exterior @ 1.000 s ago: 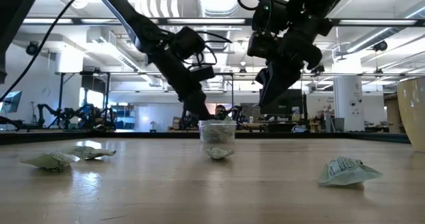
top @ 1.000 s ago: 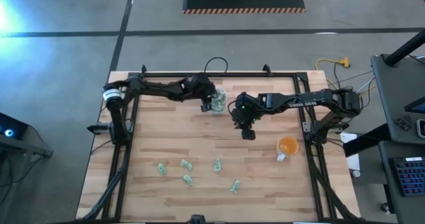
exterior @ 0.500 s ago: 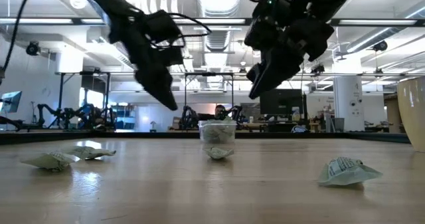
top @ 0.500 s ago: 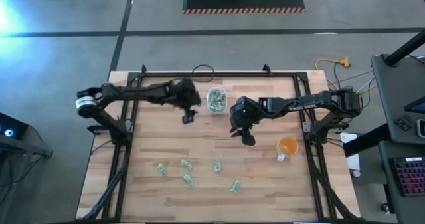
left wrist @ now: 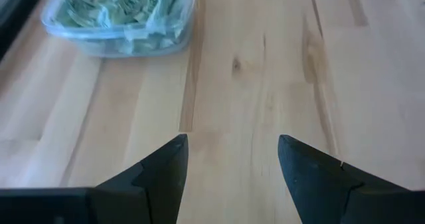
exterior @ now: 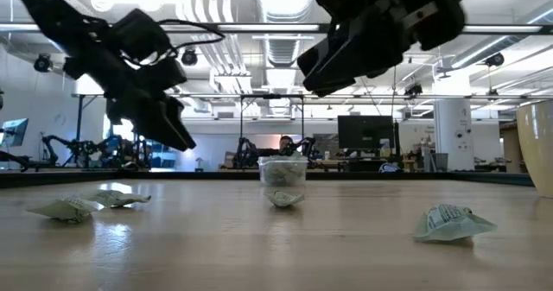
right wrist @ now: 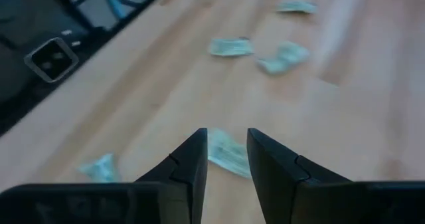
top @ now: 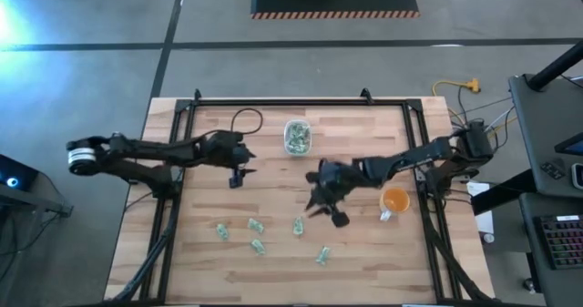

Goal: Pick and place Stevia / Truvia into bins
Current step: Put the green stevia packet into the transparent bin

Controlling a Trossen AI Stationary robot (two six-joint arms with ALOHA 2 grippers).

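The clear bin (top: 296,137) stands at the table's far middle with green-and-white Stevia packets inside (left wrist: 119,14). Several loose packets lie flat on the near half of the wood (top: 255,225), (top: 298,225), (top: 322,254). My left gripper (top: 239,178) hovers open to the left of and nearer than the bin, with only bare wood between its fingers (left wrist: 232,144). My right gripper (top: 332,214) hovers open above the table's middle, just beyond the loose packets. Several packets show on the table past its fingertips (right wrist: 227,134).
An orange cup (top: 393,200) stands on the right, close to my right arm. A dark metal frame (top: 273,102) runs along the table's far and side edges. Bare wood lies between the bin and the loose packets.
My left gripper has drawn away from the bin, toward the table's left and near edges. My right gripper has swung toward the near edge and the loose packets, tipping and rolling as it went. The packets and the bin have stayed put.
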